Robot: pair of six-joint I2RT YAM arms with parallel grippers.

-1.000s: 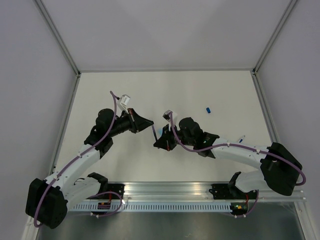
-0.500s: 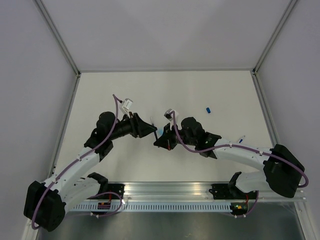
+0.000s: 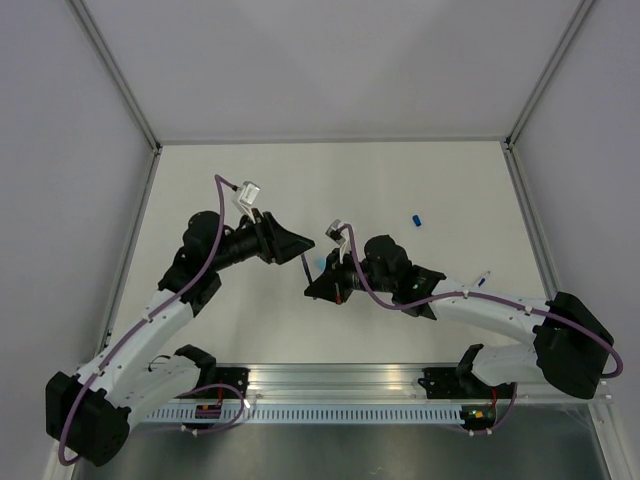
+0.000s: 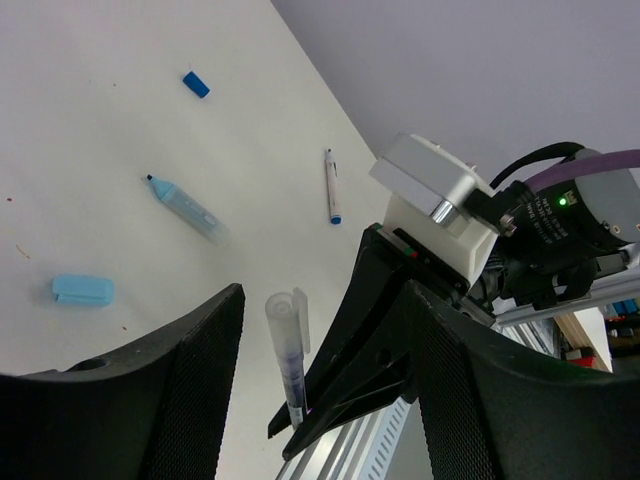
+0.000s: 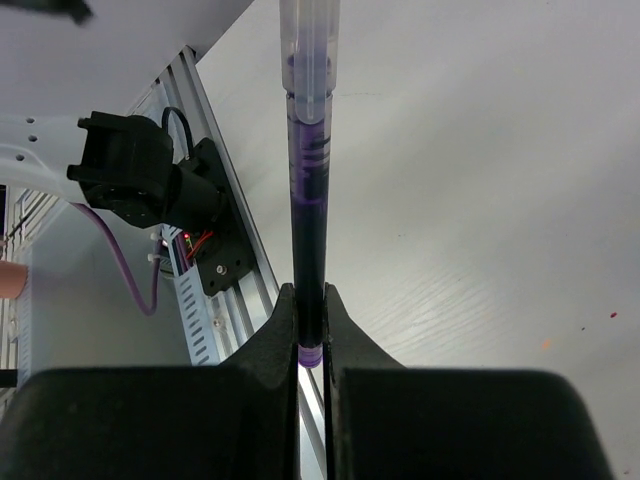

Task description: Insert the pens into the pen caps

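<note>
My right gripper [image 5: 310, 335] is shut on the lower end of a slim pen with a dark purple barrel [image 5: 309, 230]. A clear pen cap [image 5: 308, 50] sits over its far end. The left wrist view shows the same capped pen [image 4: 285, 350] standing between the wide-apart fingers of my left gripper [image 4: 322, 330], which is open and touches nothing. From above, the two grippers face each other at mid table, left gripper [image 3: 296, 248] and right gripper [image 3: 318, 285]. On the table lie a dark blue cap [image 4: 196, 84], a pale blue cap [image 4: 83, 290] and a white pen [image 4: 331, 186].
A pale blue marker with a dark tip [image 4: 188, 208] lies on the table between the caps. The dark blue cap [image 3: 417, 218] is at the right of centre, and the white pen [image 3: 482, 279] lies near the right arm. The aluminium rail [image 3: 340, 375] runs along the near edge.
My left gripper has opened, let go of the pen's capped end and risen a little. The right gripper keeps its hold on the pen.
</note>
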